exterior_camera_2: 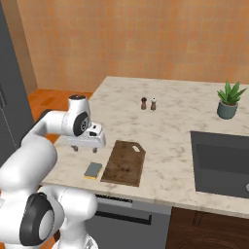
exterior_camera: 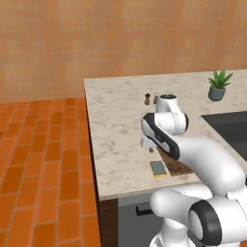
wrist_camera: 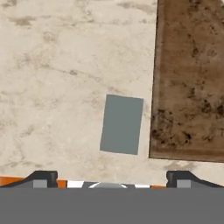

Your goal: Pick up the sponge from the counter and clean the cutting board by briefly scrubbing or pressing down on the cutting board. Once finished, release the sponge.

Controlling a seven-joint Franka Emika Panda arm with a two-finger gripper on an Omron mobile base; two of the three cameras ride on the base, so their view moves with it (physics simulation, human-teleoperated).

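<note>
On the counter [exterior_camera_2: 170,121] | sponge [wrist_camera: 121,124] beside cutting board [wrist_camera: 192,78] | gripper [wrist_camera: 112,179] above sponge, spread wide, empty

Marbled beige table [exterior_camera_2: 180,121] carries a sponge [exterior_camera_2: 93,170] near its front edge, just beside a dark wooden cutting board [exterior_camera_2: 124,163]. Farther back stand two small shakers [exterior_camera_2: 148,103] and a potted plant [exterior_camera_2: 228,100]. A dark sink [exterior_camera_2: 221,163] is sunk in at right.

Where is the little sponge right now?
The sponge lies flat on the counter near its front edge, just left of the cutting board in the right base view.
</note>
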